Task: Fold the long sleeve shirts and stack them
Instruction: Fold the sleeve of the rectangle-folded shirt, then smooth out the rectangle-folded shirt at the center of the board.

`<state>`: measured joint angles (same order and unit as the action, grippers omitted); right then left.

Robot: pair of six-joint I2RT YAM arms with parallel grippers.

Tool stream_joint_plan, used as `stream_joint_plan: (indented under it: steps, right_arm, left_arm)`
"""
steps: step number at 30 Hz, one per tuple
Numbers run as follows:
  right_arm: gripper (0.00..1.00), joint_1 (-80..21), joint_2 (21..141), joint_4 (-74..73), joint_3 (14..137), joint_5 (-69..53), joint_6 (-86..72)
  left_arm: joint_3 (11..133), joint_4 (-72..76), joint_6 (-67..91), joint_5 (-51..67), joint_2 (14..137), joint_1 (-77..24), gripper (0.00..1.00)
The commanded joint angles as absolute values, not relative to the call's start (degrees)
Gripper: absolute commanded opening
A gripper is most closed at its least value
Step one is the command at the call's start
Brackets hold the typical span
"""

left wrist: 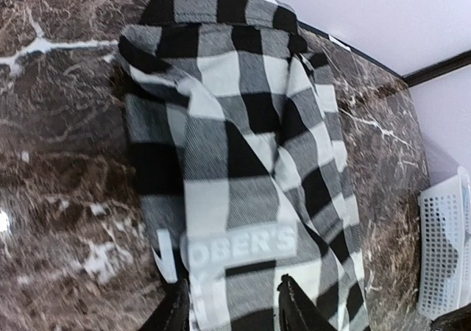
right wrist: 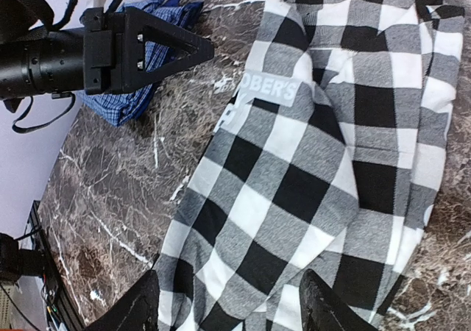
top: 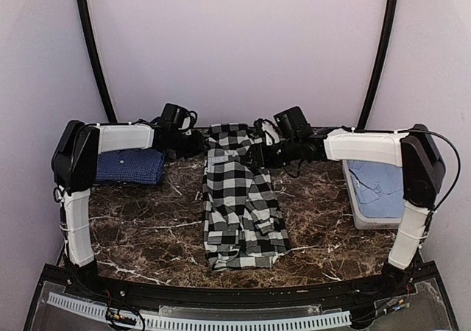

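Two shirts lie on the marble table (top: 147, 228): dark blue shirt (top: 131, 166) folded at 10 o'clock, checked shirt (top: 241, 198) centred. Left gripper (left wrist: 232, 281) jaws are spread at its collar label. Right gripper (right wrist: 229, 276) jaws are spread above its cloth. White basket (top: 364, 221) stands at 3 o'clock.

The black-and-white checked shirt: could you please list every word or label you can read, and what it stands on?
"OBER'S": on the pale grey label of the black-and-white checked cloth shirt; its start may be hidden.
On the small white tag beside it: nothing readable.
No other text is visible.
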<state>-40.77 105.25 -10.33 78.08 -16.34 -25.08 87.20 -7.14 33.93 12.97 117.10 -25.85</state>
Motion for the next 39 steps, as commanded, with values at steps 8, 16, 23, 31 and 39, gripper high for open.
stream_joint_plan:
  steps: [8,16,23,31,39]
  right_arm:
    - [0.61,-35.74,109.24,-2.59,77.72,-17.53,-27.17]
    - [0.61,-34.94,112.95,-2.99,79.6,-17.89,-25.42]
    - [0.59,-34.37,116.0,-2.71,79.72,-17.99,-24.7]
    - [0.51,-34.16,117.86,-1.57,79.64,-18.19,-24.86]
    - [0.46,-34.0,120.38,-0.68,81.14,-17.68,-25.55]
  left_arm:
    - [107.26,-8.28,28.2,10.2,132.06,-22.98,0.38]
    - [114.89,-7.79,30.07,14.34,139.77,-22.5,0.25]
    - [117.25,-2.28,30.03,17.93,141.26,-22.48,0.11]
    - [121.4,1.71,30.64,22.55,144.2,-22.5,0.03]
    - [125.4,-0.38,31.42,22.08,148.43,-22.5,0.05]
